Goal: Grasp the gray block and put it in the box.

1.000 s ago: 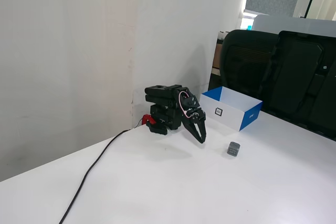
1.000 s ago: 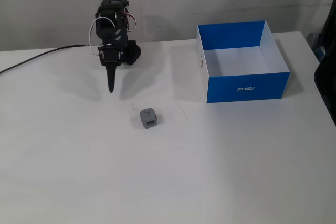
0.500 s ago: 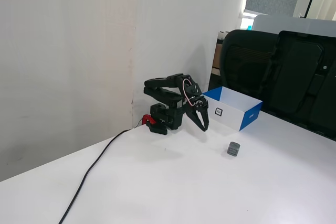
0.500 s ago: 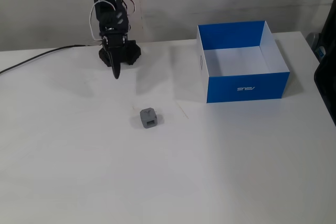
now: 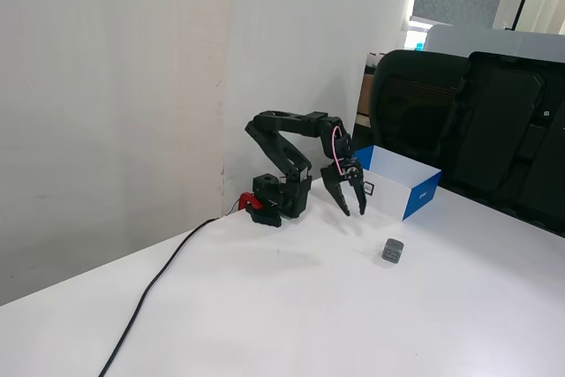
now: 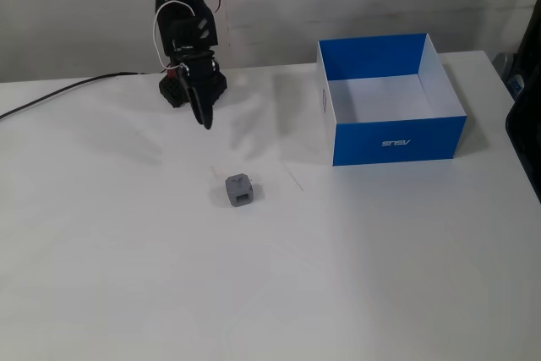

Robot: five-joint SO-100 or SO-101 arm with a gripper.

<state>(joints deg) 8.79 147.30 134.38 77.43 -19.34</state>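
The gray block point(image 5: 393, 251) is a tiny dark cube lying on the white table in front of the box; it also shows in the other fixed view point(image 6: 239, 191). The box point(image 5: 422, 199) is blue outside and white inside, standing open behind the block, and it shows in the other fixed view point(image 6: 397, 137) at the upper right. My gripper point(image 5: 352, 209) hangs fingers-down just above the table, beside the box's near corner and apart from the block. Its jaws stand open and empty. It also shows in the other fixed view point(image 6: 205, 120), up and left of the block.
A black cable point(image 5: 159, 280) runs from the arm's base across the table toward the near edge. A red part point(image 5: 250, 203) sits at the base. Black chairs point(image 5: 494, 121) stand behind the table's far side. A wall rises behind the arm.
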